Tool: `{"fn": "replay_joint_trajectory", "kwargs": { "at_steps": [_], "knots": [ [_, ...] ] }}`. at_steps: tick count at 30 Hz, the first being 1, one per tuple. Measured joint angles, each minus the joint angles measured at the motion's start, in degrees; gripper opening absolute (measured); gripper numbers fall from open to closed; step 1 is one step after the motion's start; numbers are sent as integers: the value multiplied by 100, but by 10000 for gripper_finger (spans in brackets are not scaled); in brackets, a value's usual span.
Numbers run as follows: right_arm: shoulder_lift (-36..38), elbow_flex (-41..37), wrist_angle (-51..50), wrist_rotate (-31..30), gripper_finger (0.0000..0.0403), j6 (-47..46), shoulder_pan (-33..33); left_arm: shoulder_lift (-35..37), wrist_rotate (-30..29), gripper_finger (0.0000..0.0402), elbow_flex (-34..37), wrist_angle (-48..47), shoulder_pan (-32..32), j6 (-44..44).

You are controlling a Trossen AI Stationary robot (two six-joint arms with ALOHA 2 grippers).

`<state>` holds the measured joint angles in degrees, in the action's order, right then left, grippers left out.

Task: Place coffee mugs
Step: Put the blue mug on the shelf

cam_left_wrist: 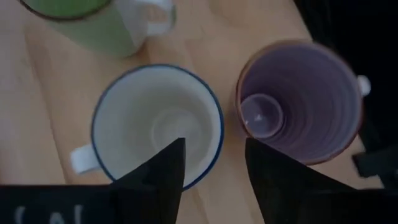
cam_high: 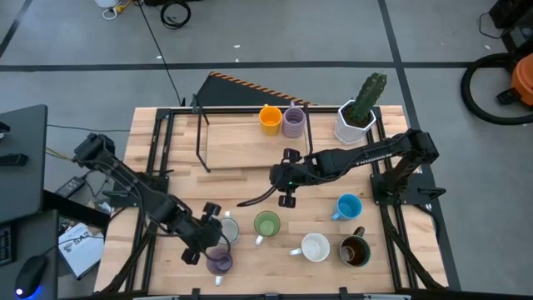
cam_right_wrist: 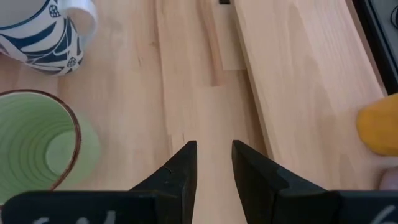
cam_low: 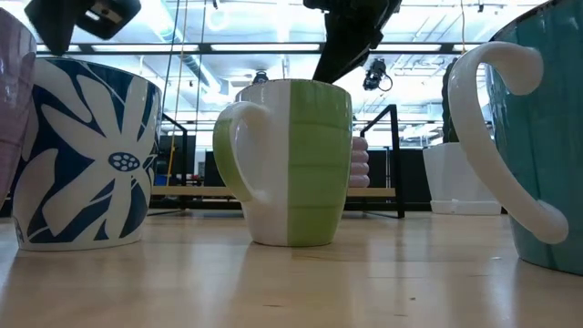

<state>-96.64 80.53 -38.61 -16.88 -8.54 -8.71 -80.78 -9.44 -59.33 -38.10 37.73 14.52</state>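
Glossy teal mug [cam_low: 547,137] looms; ribbed green mug [cam_low: 296,164] behind.

A robotics lab or workshop: a pale wooden bench [cam_high: 241,179] on a grey concrete floor [cam_high: 275,33], black cables [cam_high: 175,12] trailing, an orange shop vacuum [cam_high: 523,79], bright ceiling strip lights [cam_low: 228,47].

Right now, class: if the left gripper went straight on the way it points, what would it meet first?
Probably the white mug with the blue rim; the left gripper hangs above its edge beside the lavender mug. Depth is unclear.
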Motion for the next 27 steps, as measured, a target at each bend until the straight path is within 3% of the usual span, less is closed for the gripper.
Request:
{"fn": "replay_joint_trajectory", "kwargs": {
  "at_steps": [12, 27],
  "knots": [
    [0, 0, 0, 2, 107, 12, 0, -530, -48, 143, 0, -214, 14, -842],
    [0, 0, 39, 4, 107, -20, 1, -564, -161, 26, 2, -620, 1, -1395]
  ]
}}
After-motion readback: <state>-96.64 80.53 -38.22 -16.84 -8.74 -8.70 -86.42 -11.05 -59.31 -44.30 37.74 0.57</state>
